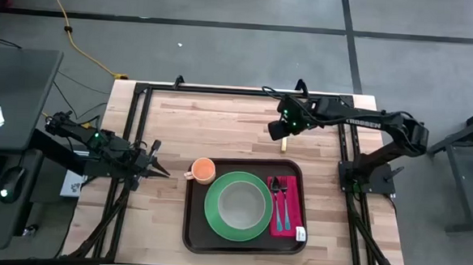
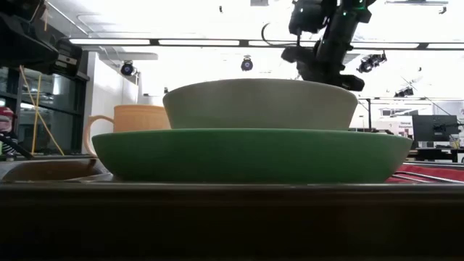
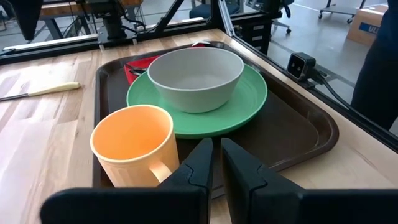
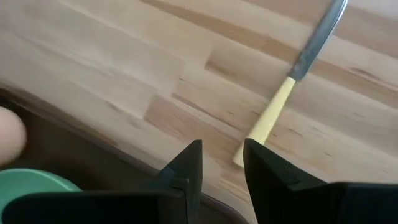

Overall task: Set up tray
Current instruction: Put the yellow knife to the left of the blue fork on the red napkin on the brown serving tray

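**Q:** How far along was the tray when you looked?

**A:** Mostly laid, I judged. The large dark brown rectangular plastic tray point(image 1: 192, 232) sat on the pale wooden tabletop point(image 1: 221, 119), near its front edge, about midway between my two arms. On it lay a round green plate point(image 1: 216, 221) with a grey bowl point(image 1: 243, 204) in its middle, and an orange plastic mug point(image 1: 203, 170) stood in the tray's far-left corner. Along the right side a red napkin point(image 1: 290, 220) carried a fork and a spoon point(image 1: 276, 197), side by side.

**Q:** And what was missing?

**A:** The knife, as I read it. A table knife with a pale yellow handle and a steel blade point(image 4: 291, 93) lay on the bare wood just beyond the tray's far rim, not touching it.

**Q:** Where were your claws?

**A:** My right claw point(image 4: 221, 155) hung over that knife's handle end, fingers parted by a narrow gap and pinching nothing. My left claw point(image 3: 216, 163) waited well above the table beside the tray's left edge, pointing at the mug, its fingers drawn near together with a slim slot between them, also empty.

**Q:** So what remained?

**A:** Picking up the knife and laying it on the napkin, I'd guess.
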`<act>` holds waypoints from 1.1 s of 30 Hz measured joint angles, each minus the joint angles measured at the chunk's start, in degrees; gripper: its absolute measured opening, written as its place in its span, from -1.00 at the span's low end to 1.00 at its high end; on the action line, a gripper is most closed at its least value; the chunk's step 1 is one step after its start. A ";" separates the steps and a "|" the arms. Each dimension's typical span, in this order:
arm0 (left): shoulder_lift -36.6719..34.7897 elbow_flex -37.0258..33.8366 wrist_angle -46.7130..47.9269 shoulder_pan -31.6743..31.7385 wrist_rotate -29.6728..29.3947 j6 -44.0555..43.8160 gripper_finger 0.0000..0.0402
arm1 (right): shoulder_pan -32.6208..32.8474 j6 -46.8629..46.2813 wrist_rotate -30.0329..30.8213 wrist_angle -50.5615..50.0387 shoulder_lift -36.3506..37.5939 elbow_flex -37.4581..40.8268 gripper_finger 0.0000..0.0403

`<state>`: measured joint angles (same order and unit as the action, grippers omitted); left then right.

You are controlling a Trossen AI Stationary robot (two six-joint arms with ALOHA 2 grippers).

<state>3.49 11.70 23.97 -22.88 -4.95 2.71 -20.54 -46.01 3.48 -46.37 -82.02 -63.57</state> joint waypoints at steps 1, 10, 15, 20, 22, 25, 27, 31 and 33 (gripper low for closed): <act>0.00 0.00 0.05 0.01 -0.11 0.00 -0.69 | -0.41 0.70 -0.60 -0.17 -0.51 0.00 -0.53; 0.00 0.00 0.17 0.01 -0.55 -0.03 -0.69 | -4.69 3.04 -4.72 -2.80 -4.80 0.00 -0.53; 0.02 0.00 0.20 -0.01 -0.74 -0.03 -0.69 | -6.47 4.98 -6.09 -4.40 -8.03 0.00 -0.53; 0.00 0.00 0.20 0.00 -1.45 -0.03 -0.69 | -7.28 5.31 -8.37 -4.37 -11.44 0.00 -0.53; 0.01 0.00 0.22 0.00 -2.36 -0.01 -0.69 | -7.56 5.92 -8.30 -4.27 -12.44 0.00 -0.53; 0.00 0.00 0.45 0.01 -3.46 -0.01 -0.69 | -8.19 6.02 -8.37 -3.70 -13.61 0.00 -0.53; 0.00 0.00 0.80 0.01 -3.52 -0.01 -0.69 | -8.80 6.29 -7.98 -2.81 -14.16 0.00 -0.53; 0.00 0.00 1.38 0.01 -3.54 -0.03 -0.69 | -10.54 6.44 -7.80 -0.11 -14.87 0.00 -0.53; 0.00 0.00 1.53 0.01 -3.58 -0.03 -0.69 | -11.50 6.46 -7.77 0.55 -15.27 0.00 -0.53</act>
<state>3.49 11.70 25.50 -22.87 -8.53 2.68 -32.04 -39.55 -4.29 -45.82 -97.29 -63.57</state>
